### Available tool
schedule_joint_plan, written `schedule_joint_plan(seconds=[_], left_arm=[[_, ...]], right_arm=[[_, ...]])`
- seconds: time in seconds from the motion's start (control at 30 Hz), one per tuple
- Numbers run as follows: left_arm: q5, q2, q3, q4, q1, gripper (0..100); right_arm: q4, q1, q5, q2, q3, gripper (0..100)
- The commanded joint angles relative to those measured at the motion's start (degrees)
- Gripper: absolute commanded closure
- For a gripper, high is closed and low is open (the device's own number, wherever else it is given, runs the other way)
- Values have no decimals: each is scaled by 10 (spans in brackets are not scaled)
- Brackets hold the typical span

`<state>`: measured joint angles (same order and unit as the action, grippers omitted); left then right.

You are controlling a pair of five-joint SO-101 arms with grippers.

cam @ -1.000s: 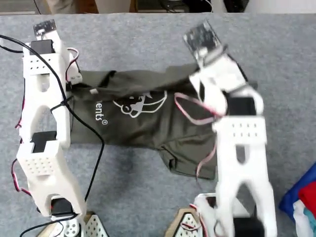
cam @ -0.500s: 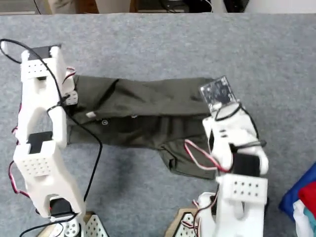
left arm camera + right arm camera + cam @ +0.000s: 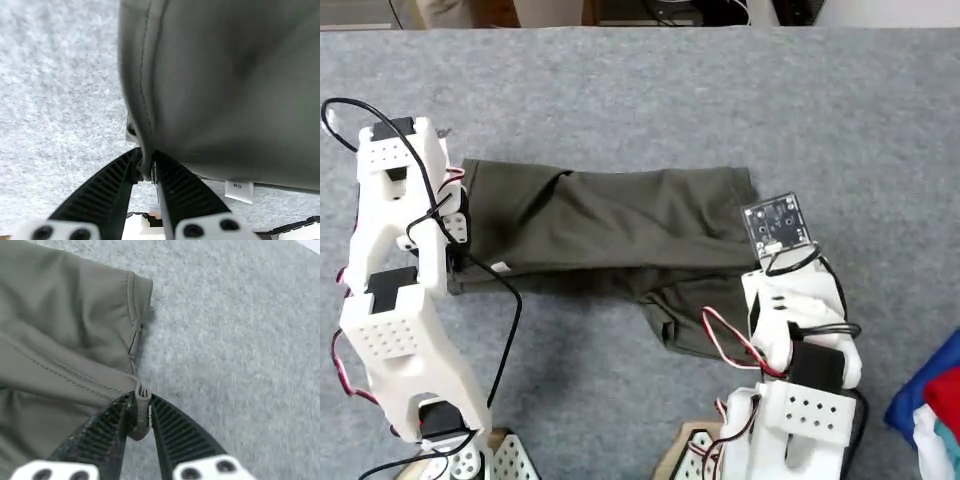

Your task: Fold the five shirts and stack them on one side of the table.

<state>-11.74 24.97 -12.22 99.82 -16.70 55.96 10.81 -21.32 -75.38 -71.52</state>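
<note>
An olive-green shirt (image 3: 610, 225) lies across the middle of the grey table, folded over lengthwise with a sleeve sticking out toward the front. My left gripper (image 3: 146, 167) is shut on the hem of the olive-green shirt (image 3: 220, 85) at its left end, and a white label (image 3: 238, 191) hangs beside it. My right gripper (image 3: 141, 412) is shut on a pinched edge of the olive-green shirt (image 3: 60, 340) at its right end. In the high view the left arm (image 3: 400, 250) stands at the shirt's left end and the right arm (image 3: 790, 300) at its right end.
A pile of red, blue and white cloth (image 3: 932, 400) lies at the table's front right corner. Bare grey table (image 3: 650, 90) stretches behind the shirt. Both arm bases (image 3: 720, 450) stand at the front edge.
Both arms have pulled toward the front, drawing the shirt's far edge over itself. The white printed design that showed earlier is now covered by the folded cloth.
</note>
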Motion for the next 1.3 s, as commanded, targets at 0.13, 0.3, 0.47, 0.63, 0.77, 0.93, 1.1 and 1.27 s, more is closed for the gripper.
schedule_joint_plan(seconds=[0.13,0.3,0.47,0.63,0.77,0.93,1.1,1.27], left_arm=[[-21,-12,2,9,-31,981],[-31,-12,22,9,-26,981],[-59,-12,37,9,-12,981],[-60,-12,33,9,-14,975],[-43,-12,34,9,-15,860],[-20,-12,38,9,-23,730],[-22,-12,-10,9,-51,729],[19,-6,-120,9,-33,729]], right_arm=[[26,14,1,-9,-2,995],[46,14,1,-9,-1,995],[52,14,1,-9,-7,995],[69,9,-16,-9,-19,988],[110,8,-54,-9,-15,892],[171,-18,-98,-10,0,800],[209,-46,-99,-10,66,789],[111,-130,-17,-1,71,889]])
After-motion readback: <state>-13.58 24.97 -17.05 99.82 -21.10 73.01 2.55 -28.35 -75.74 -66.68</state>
